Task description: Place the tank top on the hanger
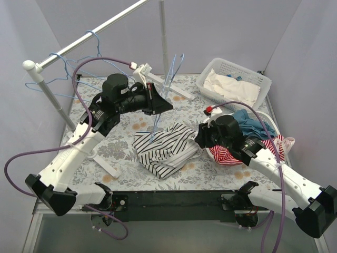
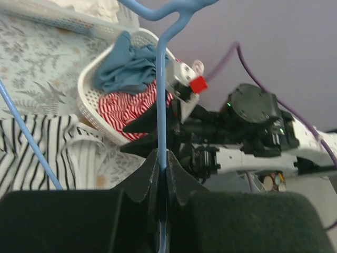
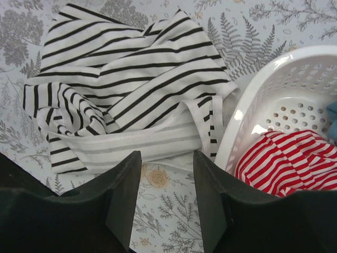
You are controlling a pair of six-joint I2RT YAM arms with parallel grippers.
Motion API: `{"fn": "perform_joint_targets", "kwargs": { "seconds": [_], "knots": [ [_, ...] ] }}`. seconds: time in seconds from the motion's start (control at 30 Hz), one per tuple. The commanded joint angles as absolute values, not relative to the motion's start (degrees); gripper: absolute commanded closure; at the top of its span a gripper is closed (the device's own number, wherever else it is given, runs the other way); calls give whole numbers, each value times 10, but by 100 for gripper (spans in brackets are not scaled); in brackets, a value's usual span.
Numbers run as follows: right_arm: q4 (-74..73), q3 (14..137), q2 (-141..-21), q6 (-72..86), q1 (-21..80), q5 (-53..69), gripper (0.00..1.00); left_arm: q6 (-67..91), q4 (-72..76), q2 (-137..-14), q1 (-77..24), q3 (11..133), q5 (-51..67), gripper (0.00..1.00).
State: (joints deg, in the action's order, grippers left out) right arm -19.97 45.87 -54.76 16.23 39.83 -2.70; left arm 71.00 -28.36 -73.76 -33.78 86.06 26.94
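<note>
The tank top [image 1: 164, 147], white with thin black stripes, lies crumpled on the flowered table at the centre. It fills the upper part of the right wrist view [image 3: 131, 89]. My left gripper [image 1: 167, 105] is shut on the wire of a light-blue hanger [image 1: 175, 66] and holds it upright above the table behind the tank top. In the left wrist view the wire [image 2: 161, 95] runs straight up from between the closed jaws [image 2: 162, 161]. My right gripper [image 1: 199, 141] is open and empty, low over the table at the tank top's right edge [image 3: 167, 168].
A round white basket [image 1: 269, 117] at the right holds a red-and-white striped garment [image 3: 284, 158] and a teal cloth [image 1: 253, 124]. A rectangular white basket [image 1: 210, 71] stands at the back right. More blue hangers [image 1: 63, 74] hang on the rail [image 1: 105, 23] at the back left.
</note>
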Motion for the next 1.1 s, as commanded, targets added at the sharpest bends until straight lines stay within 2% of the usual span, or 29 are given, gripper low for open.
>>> {"fn": "perform_joint_targets", "kwargs": {
  "seconds": [0.0, 0.43, 0.87, 1.07],
  "knots": [
    [-198, 437, -560, 155, 410, -28, 48, 727, -279, -660, -344, 805, 383, 100],
    [-184, 443, -666, 159, 479, -201, 50, 725, -332, -531, -350, 636, 426, 100],
    [-100, 464, -762, 115, 487, -210, 58, 748, -359, -443, -351, 533, 465, 100],
    [-91, 476, -786, 107, 489, -264, 63, 764, -374, -411, -350, 493, 474, 100]
  ]
}}
